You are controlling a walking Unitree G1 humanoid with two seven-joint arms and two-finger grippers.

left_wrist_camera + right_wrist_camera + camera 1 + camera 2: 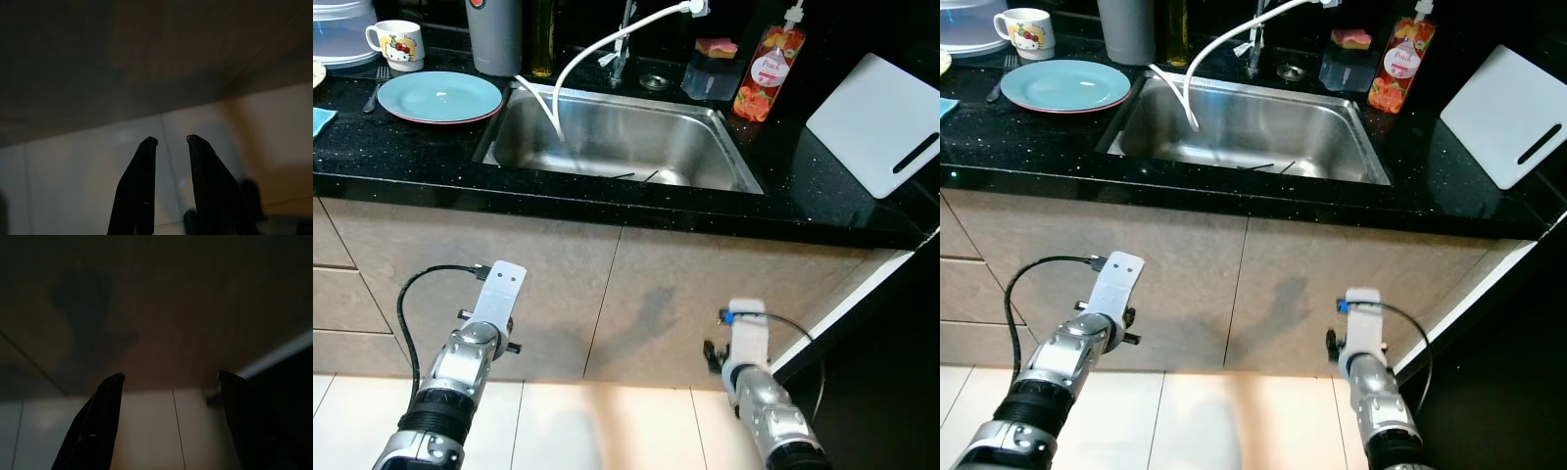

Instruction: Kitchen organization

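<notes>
Both arms hang low before the cabinet doors (607,294), over the pale tiled floor (558,421). Left hand (171,142) holds nothing, its fingers a narrow gap apart; right hand (171,377) is spread wide and holds nothing. Above, the black counter (401,157) carries a steel sink (607,137) with a white hose (607,39) arching over it. Left of the sink lies a blue plate (440,96), a mug (396,41) behind it. Right of the sink stand a red soap bottle (769,70) and a white cutting board (881,122).
</notes>
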